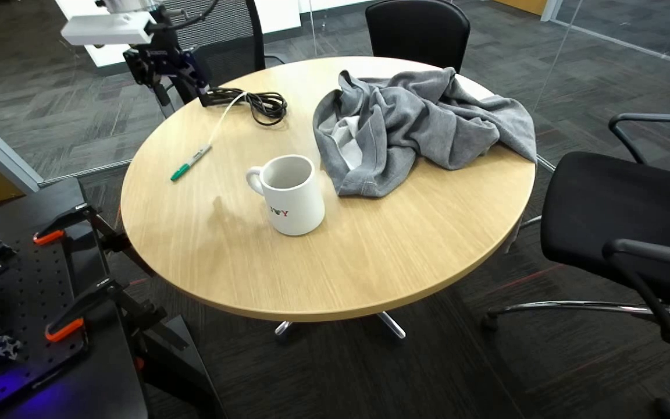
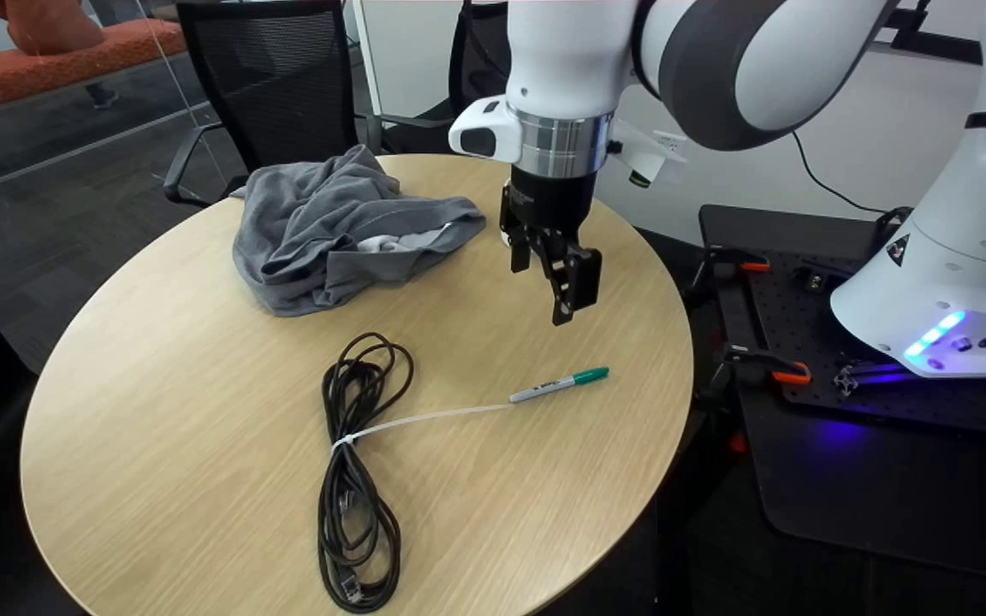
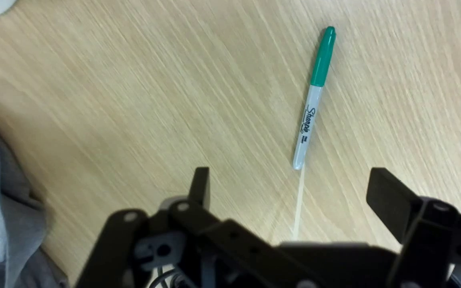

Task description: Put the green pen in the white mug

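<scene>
Hand [image 3: 289, 185] hangs over desk [image 1: 399, 250] there, jaws wide apart; green-capped Sharpie marker [image 3: 312, 100] lies flat, white mug [image 1: 297, 203] upright nearby.

Round wood table [image 1: 370, 262] supported by metal feet [image 1: 392, 326]; dark gray carpet [image 1: 405, 378] laid below. In an exterior view: black armchair [image 1: 620, 215] parked right, black chair [image 1: 419, 32] far, black side table [image 1: 108, 361] placed near left. In an exterior view: white wall [image 2: 895, 128] seen far right, orange bench [image 2: 56, 68] far left, through glass [image 2: 74, 111].
</scene>
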Robot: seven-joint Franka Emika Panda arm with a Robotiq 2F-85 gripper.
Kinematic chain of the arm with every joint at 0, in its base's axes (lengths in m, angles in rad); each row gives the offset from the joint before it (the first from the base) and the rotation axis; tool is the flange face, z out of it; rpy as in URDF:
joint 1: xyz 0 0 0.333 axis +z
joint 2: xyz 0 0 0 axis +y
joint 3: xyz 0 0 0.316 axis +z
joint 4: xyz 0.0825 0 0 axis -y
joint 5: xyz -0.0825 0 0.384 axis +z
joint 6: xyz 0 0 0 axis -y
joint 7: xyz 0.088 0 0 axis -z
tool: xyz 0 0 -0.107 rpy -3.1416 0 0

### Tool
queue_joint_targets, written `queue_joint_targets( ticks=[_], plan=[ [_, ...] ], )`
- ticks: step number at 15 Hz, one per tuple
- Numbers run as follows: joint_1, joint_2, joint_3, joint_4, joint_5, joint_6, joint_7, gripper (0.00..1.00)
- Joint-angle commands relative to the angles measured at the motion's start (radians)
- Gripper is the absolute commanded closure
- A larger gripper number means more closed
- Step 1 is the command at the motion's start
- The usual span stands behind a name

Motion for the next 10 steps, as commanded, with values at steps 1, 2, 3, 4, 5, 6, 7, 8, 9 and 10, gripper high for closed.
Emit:
queue_joint_targets(
  ticks=[1,2,3,4,5,6,7,8,9,10],
  plan=[
    [-0.019,0.080,0.016,0.004,-0.025,0.100,0.033,0.00],
    [-0.020,0.099,0.016,0.003,-0.029,0.124,0.037,0.00],
    [-0.021,0.119,0.015,0.000,-0.033,0.155,0.045,0.00],
    [-0.020,0.138,0.015,0.000,-0.039,0.178,0.058,0.00],
    [-0.022,0.156,0.016,0.000,-0.042,0.201,0.060,0.00],
    [-0.021,0.174,0.013,0.003,-0.049,0.220,0.067,0.00],
    [-0.020,0.193,0.013,0.008,-0.051,0.232,0.073,0.00],
    [-0.023,0.209,0.015,0.013,-0.053,0.239,0.079,0.00],
    [-0.024,0.225,0.017,0.019,-0.052,0.243,0.081,0.00],
    [-0.029,0.236,0.022,0.024,-0.046,0.245,0.078,0.00]
  ],
)
